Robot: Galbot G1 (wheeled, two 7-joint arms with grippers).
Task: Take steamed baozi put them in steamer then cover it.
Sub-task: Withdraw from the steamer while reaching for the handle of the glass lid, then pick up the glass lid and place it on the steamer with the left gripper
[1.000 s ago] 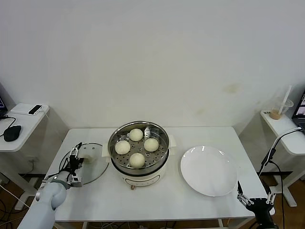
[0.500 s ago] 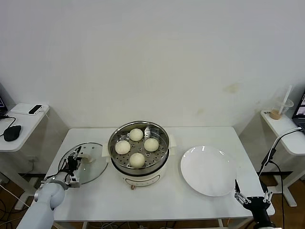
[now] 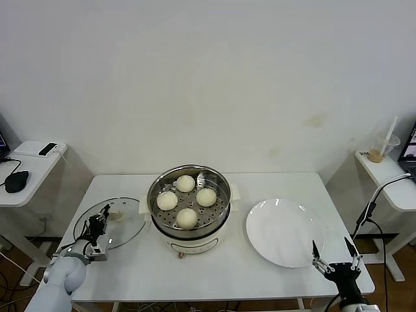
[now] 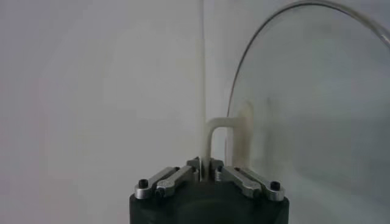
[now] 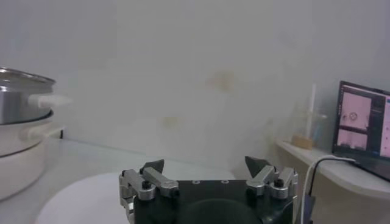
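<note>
L gripper (image 3: 99, 229) now shut narrow on cover (image 3: 110, 223) handle left of steamer (image 3: 188, 201); lid not yet lifted, baozi (image 3: 187, 217) loaded, covering next.

Four baozi (image 3: 186, 218), one steamer (image 3: 221, 223), one cover (image 3: 130, 221), one plate (image 3: 284, 232).

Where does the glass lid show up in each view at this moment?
Head view: the cover lies flat on the table, left of the steamer, with the left claw at its handle.
Left wrist view: the cover fills the right side of the picture, its cream handle just beyond the claw.
Right wrist view: not in it.
Shared landmark: the cream handle.
</note>
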